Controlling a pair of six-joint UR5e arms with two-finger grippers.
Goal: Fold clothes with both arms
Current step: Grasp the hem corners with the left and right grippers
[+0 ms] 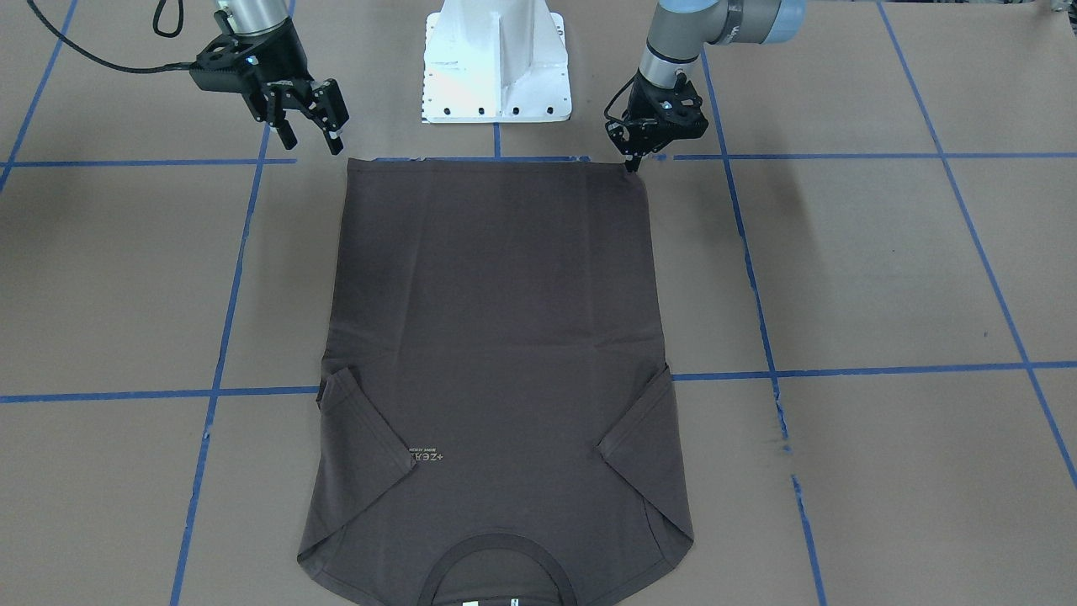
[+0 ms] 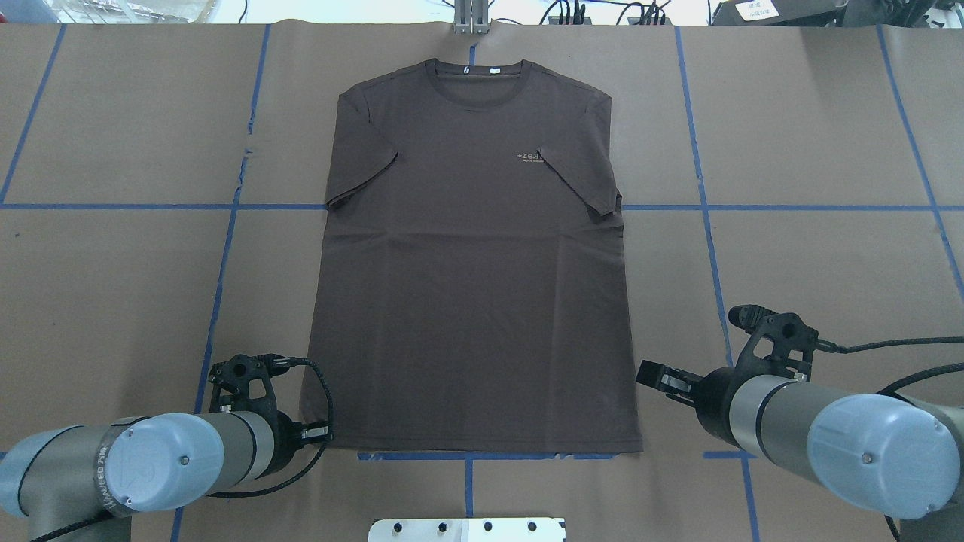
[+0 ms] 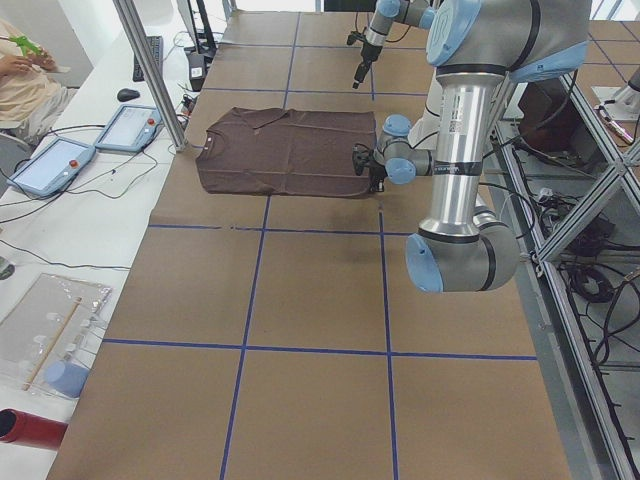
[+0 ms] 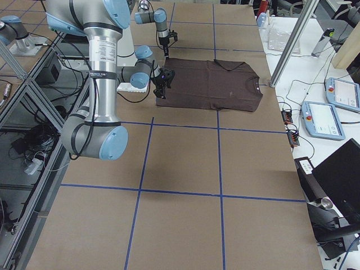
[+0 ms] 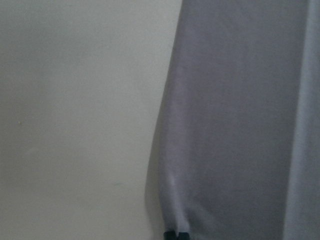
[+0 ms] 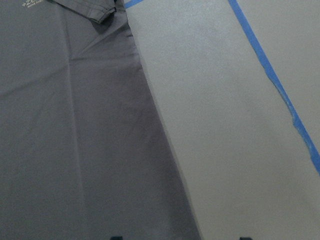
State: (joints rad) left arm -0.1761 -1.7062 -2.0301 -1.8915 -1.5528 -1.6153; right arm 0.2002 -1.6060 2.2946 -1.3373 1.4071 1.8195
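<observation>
1. A dark brown-grey short-sleeved T-shirt (image 1: 496, 320) lies flat and front up in the middle of the table. Its hem runs along a blue tape line just in front of the robot's base. Its neck points away, toward the operators' side.
2. The ribbed round collar (image 2: 474, 75) shows white neck tags (image 2: 493, 70) inside it, and a small pale logo (image 2: 531, 156) sits on the chest. Both sleeves (image 2: 365, 162) are folded inward onto the body, and the one on the robot's right overlaps the end of the logo. Faint creases cross the body below the sleeves.
3. The left gripper (image 1: 631, 160) points straight down at the hem corner on the robot's left, with its fingers pressed together on the fabric. In the left wrist view the cloth draws in to a point at the dark fingertips (image 5: 172, 235).
4. The right gripper (image 1: 313, 139) hangs tilted above the table, just outside the other hem corner, with its fingers spread and nothing between them. The right wrist view shows the shirt's side edge and bare paper to the right of it.
5. The table (image 1: 883, 269) is covered in brown paper marked with a grid of blue tape. A white base pedestal (image 1: 496, 67) stands just behind the hem, and a black cable (image 1: 84, 55) trails from the right arm.
6. Beyond the collar a slanted silver metal post (image 3: 150, 75) rises at the table's edge. Near it two pale tablets (image 3: 40, 165) lie on a white bench.
</observation>
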